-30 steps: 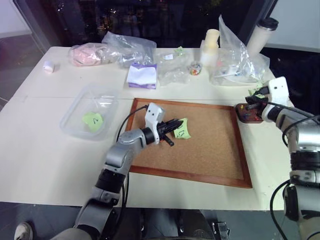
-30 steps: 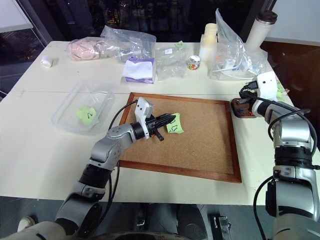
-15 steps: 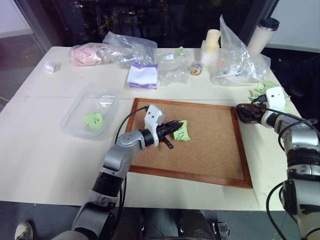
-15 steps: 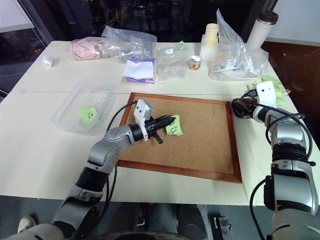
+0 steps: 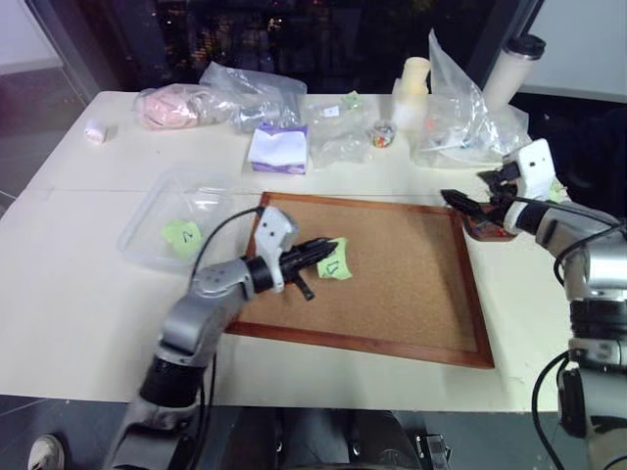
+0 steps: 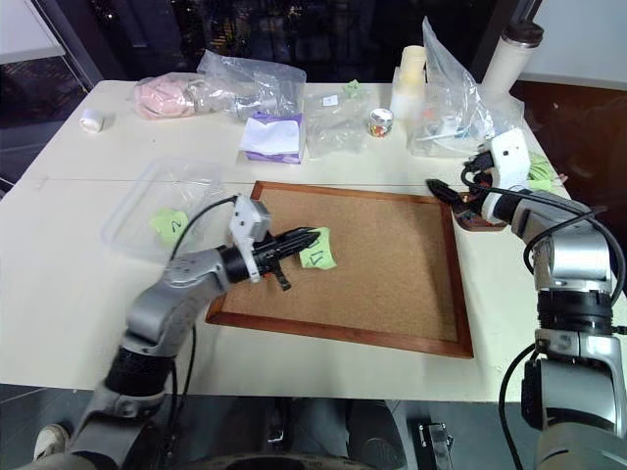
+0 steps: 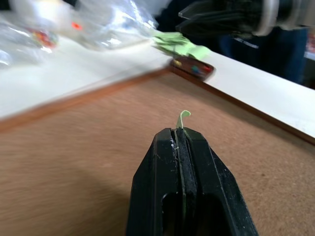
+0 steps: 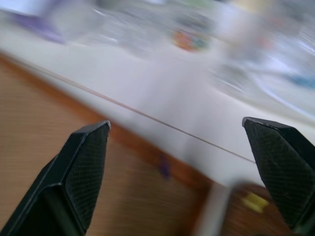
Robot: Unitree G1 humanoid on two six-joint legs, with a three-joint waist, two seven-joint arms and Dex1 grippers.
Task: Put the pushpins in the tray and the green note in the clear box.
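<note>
head pair looks down over the cork board [image 5: 382,274]; wrist views skim close past their fingers.

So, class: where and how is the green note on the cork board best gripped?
Grip it by one thin edge, coming in level from its left side. The green note is a thin sheet, so the left gripper is shut on its near edge, over the cork board.
</note>
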